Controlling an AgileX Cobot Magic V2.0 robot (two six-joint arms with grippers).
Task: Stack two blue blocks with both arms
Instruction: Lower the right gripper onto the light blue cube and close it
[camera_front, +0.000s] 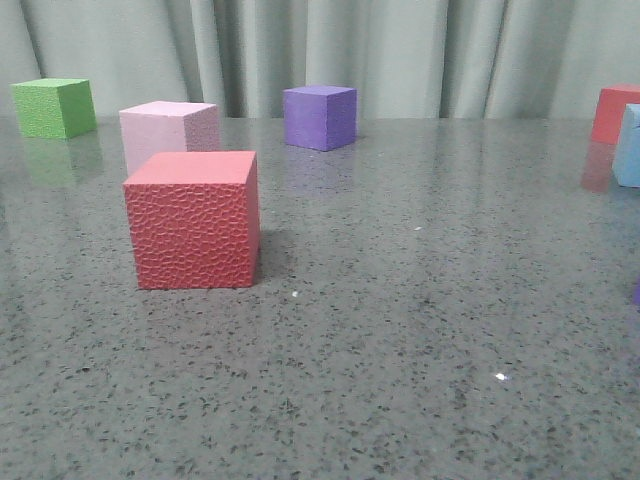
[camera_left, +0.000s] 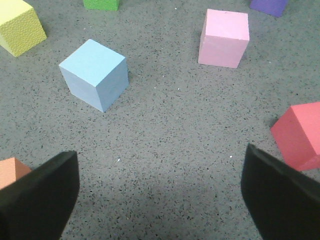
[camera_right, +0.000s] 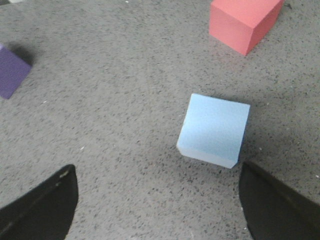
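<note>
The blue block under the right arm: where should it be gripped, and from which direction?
Grip the blue block on two opposite side faces, coming from above. It rests flat and clear of the red block, but turned relative to the open right end effector, so rotate first.

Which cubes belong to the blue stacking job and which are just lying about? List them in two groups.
For the job:
- blue block ahead of the open left gripper
- blue block ahead of the open right gripper

Lying about:
- red cube
- pink cube
- purple cube
- green cube
- yellow cube
- orange cube
</note>
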